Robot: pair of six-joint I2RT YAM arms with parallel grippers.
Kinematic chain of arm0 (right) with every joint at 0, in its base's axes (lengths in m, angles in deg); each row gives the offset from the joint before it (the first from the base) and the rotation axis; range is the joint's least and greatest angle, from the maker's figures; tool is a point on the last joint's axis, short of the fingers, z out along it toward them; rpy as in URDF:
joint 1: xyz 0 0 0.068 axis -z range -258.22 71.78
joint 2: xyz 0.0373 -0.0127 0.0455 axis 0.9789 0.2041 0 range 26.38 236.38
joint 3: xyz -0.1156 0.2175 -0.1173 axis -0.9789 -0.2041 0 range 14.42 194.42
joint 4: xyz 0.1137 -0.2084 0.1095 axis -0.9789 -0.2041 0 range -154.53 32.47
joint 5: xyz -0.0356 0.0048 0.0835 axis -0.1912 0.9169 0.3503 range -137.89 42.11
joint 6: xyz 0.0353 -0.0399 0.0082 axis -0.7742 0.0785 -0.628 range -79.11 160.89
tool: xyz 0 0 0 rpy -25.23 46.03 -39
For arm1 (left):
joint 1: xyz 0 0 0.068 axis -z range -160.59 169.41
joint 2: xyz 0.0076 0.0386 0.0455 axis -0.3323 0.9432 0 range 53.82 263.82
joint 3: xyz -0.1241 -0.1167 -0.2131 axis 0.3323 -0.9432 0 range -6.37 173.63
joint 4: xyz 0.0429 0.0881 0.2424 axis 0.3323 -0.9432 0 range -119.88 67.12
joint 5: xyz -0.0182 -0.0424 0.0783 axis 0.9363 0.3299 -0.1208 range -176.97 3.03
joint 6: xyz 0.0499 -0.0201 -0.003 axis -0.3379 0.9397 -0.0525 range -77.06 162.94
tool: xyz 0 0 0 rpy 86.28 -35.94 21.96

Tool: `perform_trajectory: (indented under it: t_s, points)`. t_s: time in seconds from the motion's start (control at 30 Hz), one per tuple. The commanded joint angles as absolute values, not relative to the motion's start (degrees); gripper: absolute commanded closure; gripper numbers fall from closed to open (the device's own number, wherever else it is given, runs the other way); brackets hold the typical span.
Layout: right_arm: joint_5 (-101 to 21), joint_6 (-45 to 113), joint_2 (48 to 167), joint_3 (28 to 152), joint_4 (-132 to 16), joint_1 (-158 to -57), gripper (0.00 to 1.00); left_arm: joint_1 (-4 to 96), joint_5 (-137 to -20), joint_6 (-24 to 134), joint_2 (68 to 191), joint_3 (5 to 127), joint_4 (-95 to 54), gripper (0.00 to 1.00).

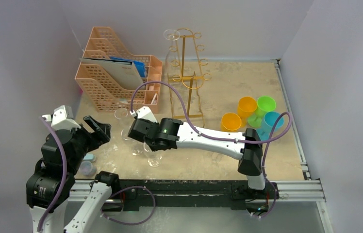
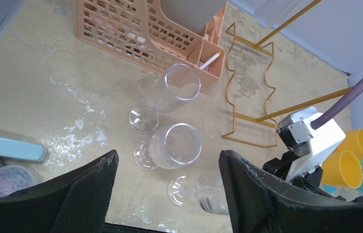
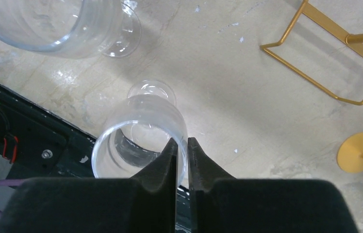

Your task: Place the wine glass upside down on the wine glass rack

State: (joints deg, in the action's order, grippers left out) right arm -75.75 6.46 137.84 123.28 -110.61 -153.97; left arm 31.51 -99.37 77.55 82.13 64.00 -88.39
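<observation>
Pinching the wine glass (image 3: 136,126) at its rim, your right gripper (image 3: 182,144) is pressing one finger inside the bowl and one outside, so the thin wall is sitting between them. The glass is standing upright on the table (image 3: 247,87), foot down, by the near edge and well apart from the wine glass rack (image 1: 187,77). — spotter

Noting why: a rim grip is leaving the stem and foot free, which I am judging you are wanting for sliding the stem into a hook once the bowl is turned down. Your left gripper (image 2: 167,194) is hanging spread wide and holding nothing, aimed at a second glass (image 2: 175,144) and a third glass (image 2: 183,81); probably it is moving in to grasp one of them. — note-taker

Logging containers. The peach organizer (image 1: 116,73) is carrying papers and a blue booklet, with a white pen-like stick in its small end pocket. The coloured cups (image 1: 246,107) are sitting bunched to the right of the rack, and I am seeing nothing in them. — spotter

Adding two: a small clear tub (image 2: 7,180) beside your left arm is holding coloured bits too small to name, and one clear glass appears to be hanging foot-up at the rack's top left hook. — note-taker
</observation>
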Motion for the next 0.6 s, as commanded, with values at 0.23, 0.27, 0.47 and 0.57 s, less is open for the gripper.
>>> perform_trajectory:
  t_s: [0.23,0.27,0.47,0.57]
  points:
    - [-81.9,8.7,128.9,118.0,-110.4,-154.2,1.0,31.6,-84.1,86.5,82.9,63.5,-87.0,0.27]
    - [-82.1,9.4,127.4,116.7,-109.0,-154.2,1.0,31.6,-83.0,87.3,83.0,63.4,-86.6,0.27]
    - [-83.1,15.9,115.6,103.6,-94.0,-154.2,1.0,31.6,-74.1,92.7,85.3,62.6,-83.1,0.27]
    - [-82.8,19.9,109.8,97.4,-84.9,-154.2,1.0,31.6,-71.4,96.0,86.4,62.0,-82.2,0.21]
